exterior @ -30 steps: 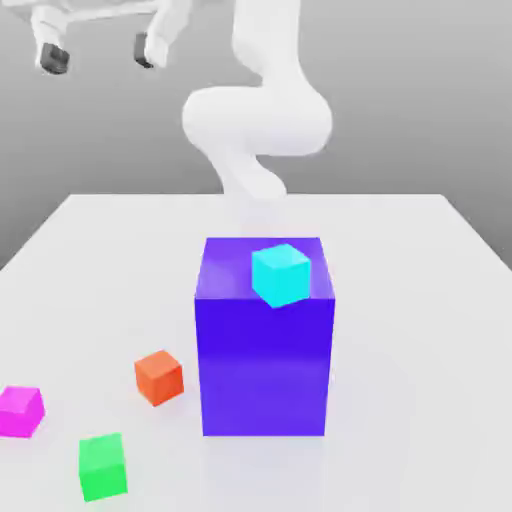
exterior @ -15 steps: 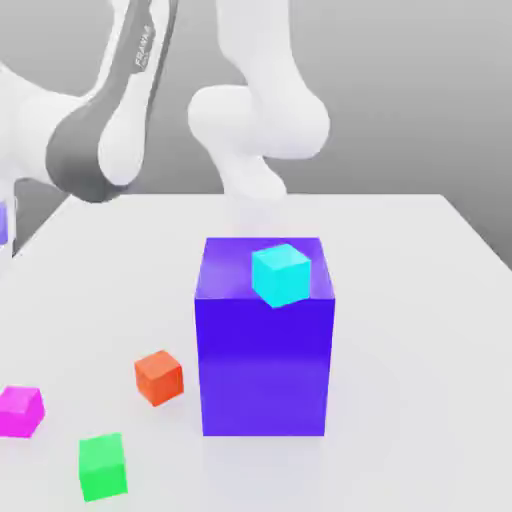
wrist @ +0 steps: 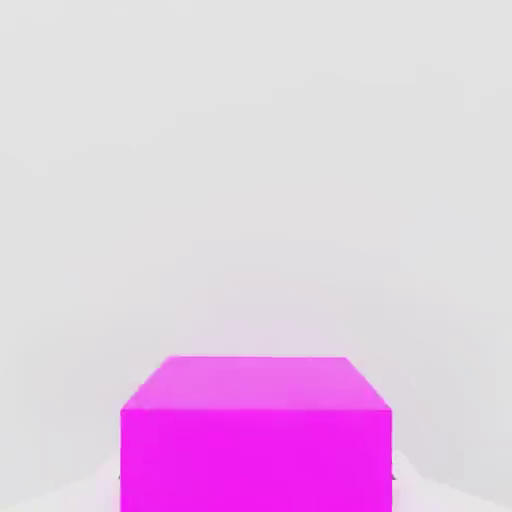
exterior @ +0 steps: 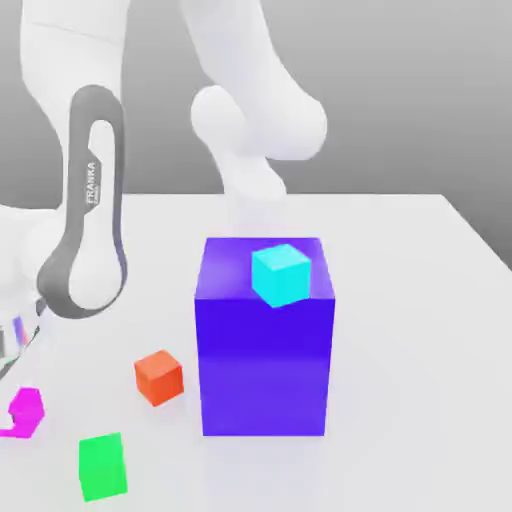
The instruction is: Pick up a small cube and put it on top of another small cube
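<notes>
— Moved since half a second ago?
— Swung lower on the exterior view's left: arm (exterior: 90, 230) bent down, gripper (exterior: 14, 345) at the edge, just above the pink cube (exterior: 26, 410). Open or closed: cannot tell.
— Elsewhere on the table (exterior: 420, 300)?
— Orange cube (exterior: 159, 377) right of the pink one, green cube (exterior: 103, 466) nearer. Well apart to the right, a big blue block (exterior: 265, 360) with a cyan cube (exterior: 281, 273) on top.
— From the hand view?
— Pink cube (wrist: 255, 435) close up on bare white table (wrist: 256, 180).
</notes>
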Controlling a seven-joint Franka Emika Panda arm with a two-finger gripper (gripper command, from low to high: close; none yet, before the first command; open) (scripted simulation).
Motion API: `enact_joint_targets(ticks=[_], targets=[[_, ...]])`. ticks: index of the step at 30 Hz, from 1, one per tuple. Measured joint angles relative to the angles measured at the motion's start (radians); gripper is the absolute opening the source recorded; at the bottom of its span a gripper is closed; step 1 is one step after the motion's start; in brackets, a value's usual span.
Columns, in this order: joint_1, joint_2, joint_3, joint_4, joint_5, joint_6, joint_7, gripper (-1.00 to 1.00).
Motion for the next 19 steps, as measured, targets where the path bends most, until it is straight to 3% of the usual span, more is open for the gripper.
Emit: enact_joint_targets(ticks=[5,10,15,16,19], targets=[[0.028,-0.157,-0.027,-0.032,-0.047,-0.124,0.036,-1.0],[0.18,-0.28,0.083,-0.036,-0.12,-0.241,0.12,-1.0],[0.226,-0.158,0.098,-0.026,-0.138,-0.129,0.14,-1.0],[0.227,-0.141,0.098,-0.026,-0.139,-0.112,0.141,1.0],[0.227,-0.141,0.098,-0.026,-0.139,-0.112,0.141,1.0]])
